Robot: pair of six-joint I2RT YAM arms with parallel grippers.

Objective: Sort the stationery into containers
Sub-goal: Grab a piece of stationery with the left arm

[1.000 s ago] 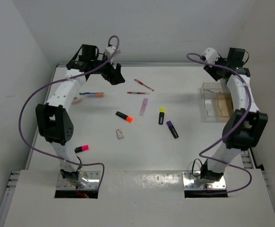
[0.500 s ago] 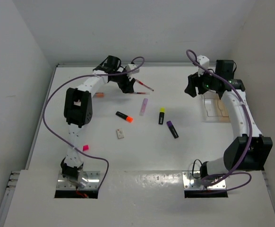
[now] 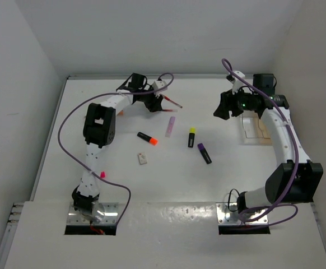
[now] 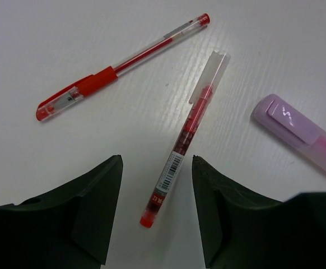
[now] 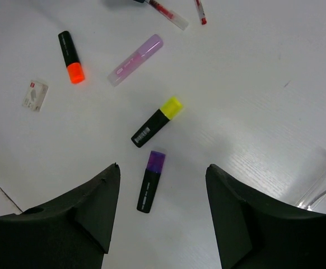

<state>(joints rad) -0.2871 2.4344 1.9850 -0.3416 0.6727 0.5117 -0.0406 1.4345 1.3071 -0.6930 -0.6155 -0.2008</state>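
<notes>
Table [image 3: 168,185] carries the stationery loose, and the clear tray [image 3: 255,131] stands at the far right. Since a second ago both arms have swung inward. The right gripper [image 5: 163,174] has left the tray and hangs spread and empty over the yellow highlighter [image 5: 157,121] and the purple highlighter [image 5: 150,181]. The left gripper [image 4: 157,168], also spread and empty, came from the far left and now frames one end of the red and white pen [image 4: 182,140], near the lilac marker [image 4: 297,131]. I judge that picking begins now.
</notes>
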